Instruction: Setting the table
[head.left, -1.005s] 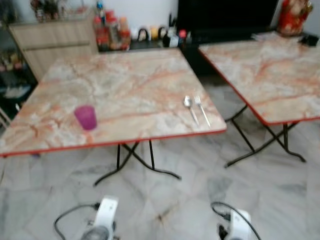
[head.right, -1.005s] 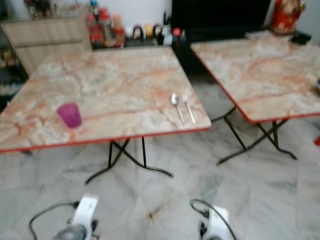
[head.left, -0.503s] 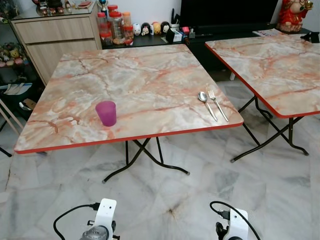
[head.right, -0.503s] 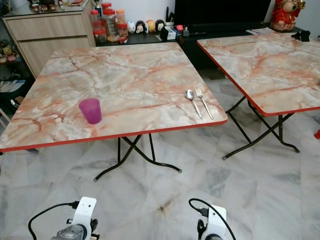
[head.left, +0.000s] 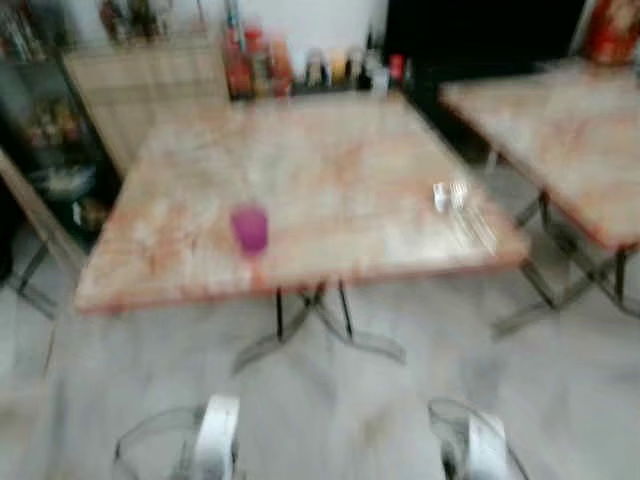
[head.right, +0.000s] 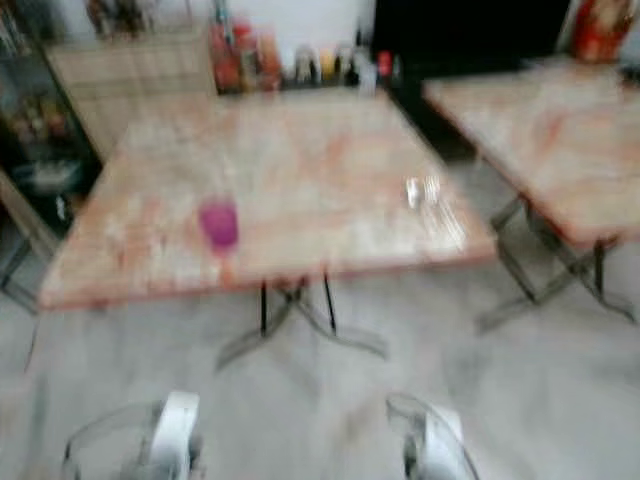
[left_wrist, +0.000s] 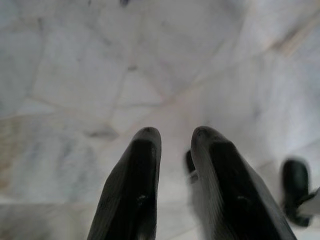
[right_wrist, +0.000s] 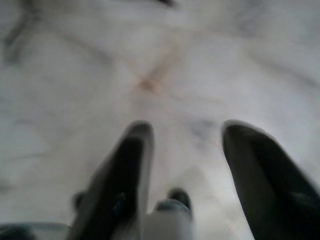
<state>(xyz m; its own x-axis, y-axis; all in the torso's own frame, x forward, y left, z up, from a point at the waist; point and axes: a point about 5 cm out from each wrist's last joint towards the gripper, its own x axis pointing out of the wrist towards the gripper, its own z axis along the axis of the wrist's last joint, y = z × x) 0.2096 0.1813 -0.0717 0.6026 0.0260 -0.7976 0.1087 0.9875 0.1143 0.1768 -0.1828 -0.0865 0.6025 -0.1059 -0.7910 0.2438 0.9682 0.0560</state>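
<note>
Left eye view is blurring: a purple cup (head.left: 249, 228) is sitting on the marble table (head.left: 330, 150), well beyond both grippers. Left gripper (left_wrist: 172, 136) is hanging over floor (left_wrist: 75, 75), fingers slightly parted; right gripper (right_wrist: 187, 131) is partly open, empty

A marble-patterned folding worktop (head.left: 330, 170) with a red edge stands on the pale marble floor (head.left: 400, 410). On it a purple cup (head.left: 249, 228) stands near the near-left edge, and a blurred spoon (head.left: 441, 197) and fork (head.left: 463, 200) lie side by side at the near-right corner.
</note>
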